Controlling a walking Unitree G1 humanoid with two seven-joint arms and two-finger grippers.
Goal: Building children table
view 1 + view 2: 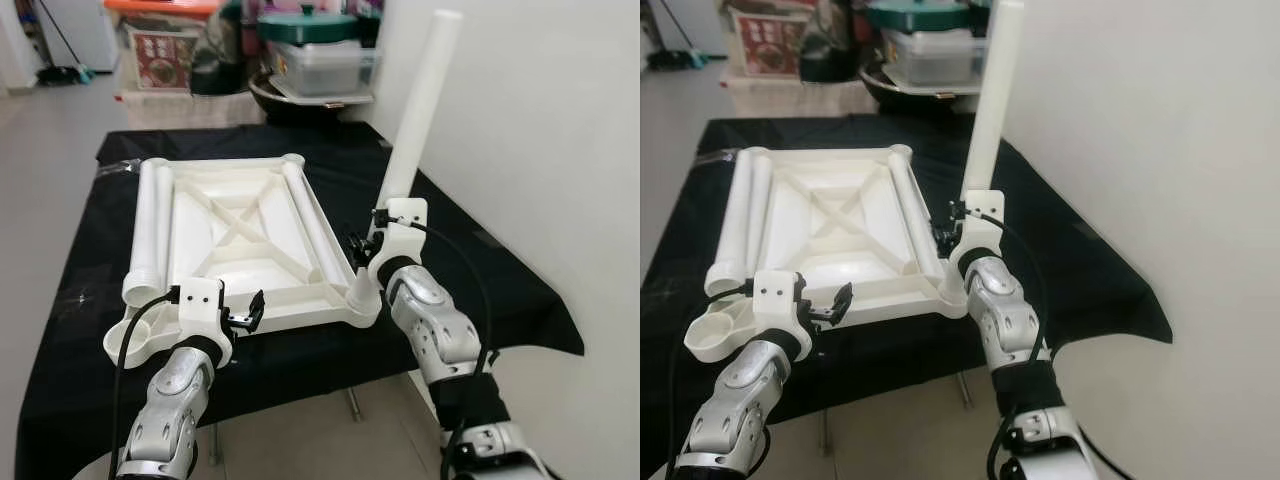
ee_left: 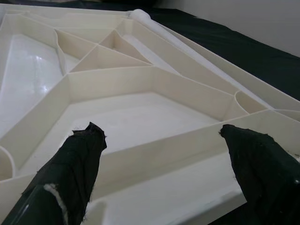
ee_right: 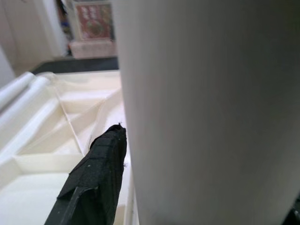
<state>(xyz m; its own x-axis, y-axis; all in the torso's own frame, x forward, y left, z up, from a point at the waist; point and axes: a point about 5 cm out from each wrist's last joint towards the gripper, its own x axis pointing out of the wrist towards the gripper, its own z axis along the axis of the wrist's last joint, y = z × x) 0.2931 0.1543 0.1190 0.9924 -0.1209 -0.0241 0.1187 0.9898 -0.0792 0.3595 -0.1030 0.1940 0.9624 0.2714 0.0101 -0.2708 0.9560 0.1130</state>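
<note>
Black cloth covers the bench (image 1: 480, 260), which carries an upside-down cream plastic tabletop (image 1: 240, 240) with raised ribs crossing in an X and round sockets at its corners. Two loose cream tube legs (image 1: 150, 230) lie along its left side, another along its right. At the near right corner, the right gripper (image 1: 372, 240) clasps an upright cream tube leg (image 1: 415, 110) between its fingers. The left gripper (image 2: 159, 154) is down low at the near edge, fingers spread wide.
</note>
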